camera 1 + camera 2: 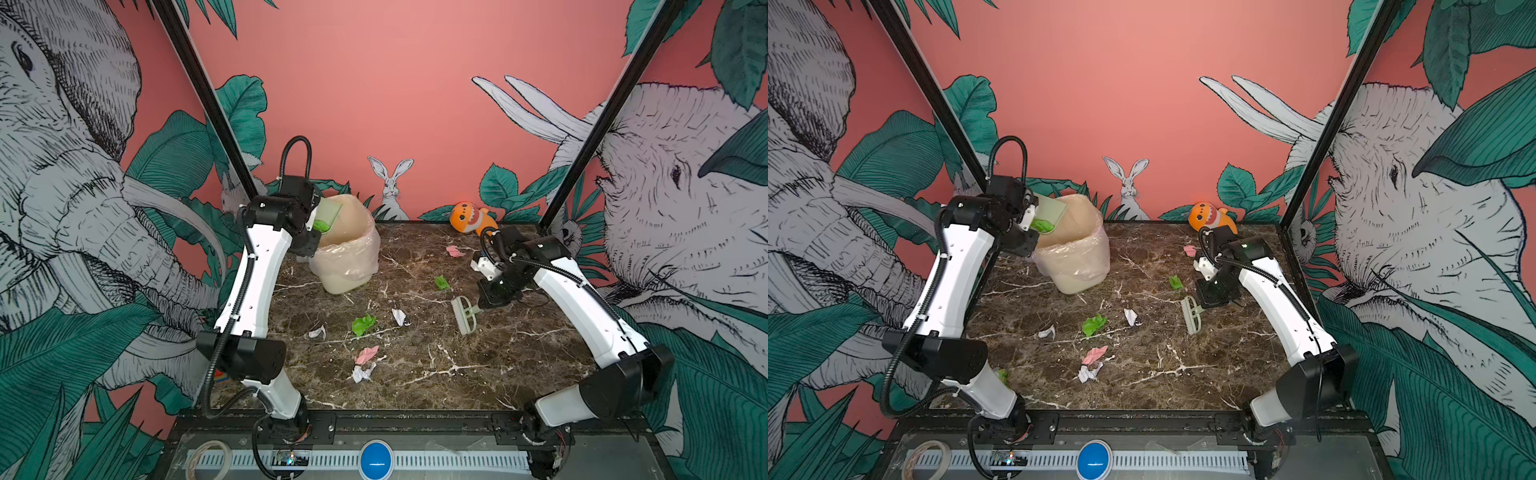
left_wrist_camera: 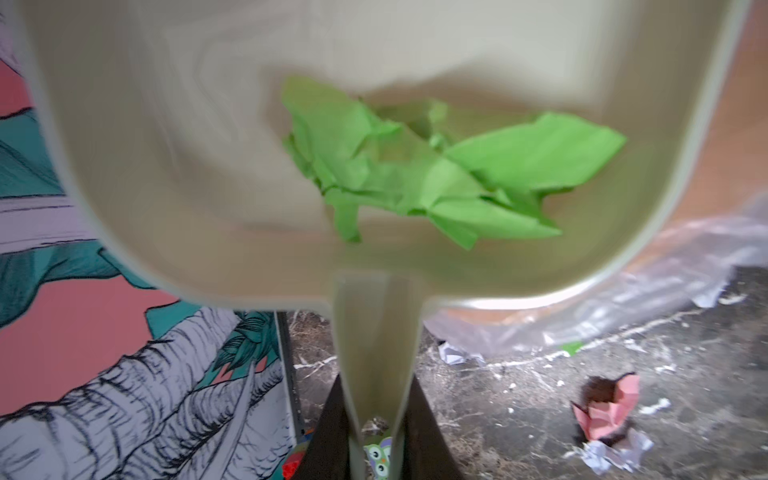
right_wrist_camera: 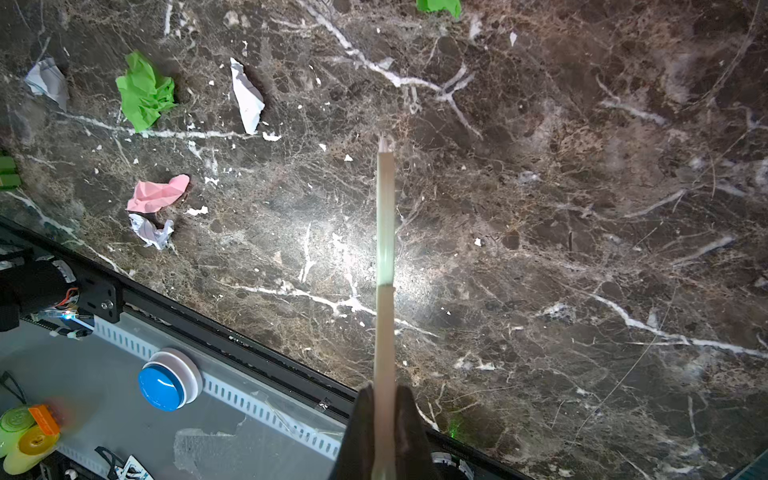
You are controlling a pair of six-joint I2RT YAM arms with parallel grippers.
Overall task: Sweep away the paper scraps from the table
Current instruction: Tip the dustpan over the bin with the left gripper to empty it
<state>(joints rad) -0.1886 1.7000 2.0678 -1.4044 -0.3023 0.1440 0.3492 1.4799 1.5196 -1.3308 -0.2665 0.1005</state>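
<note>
emptying step: left jaws clamp the dustpan [image 1: 329, 212] by its handle, tipped over the bin [image 1: 349, 262] at 11 o'clock on the desk [image 1: 498, 374], 1 green scrap [image 2: 436, 166] inside. right jaws grip the brush [image 1: 462, 313] near 3 o'clock. other paper scraps [image 1: 363, 324] litter centre to 7 o'clock. next likely needs a steeper tilt.

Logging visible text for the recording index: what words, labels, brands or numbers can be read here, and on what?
No text can be read.
Small print on the black frame rail: too blurred to read.
The owl picture and the blue button: no legible words.
</note>
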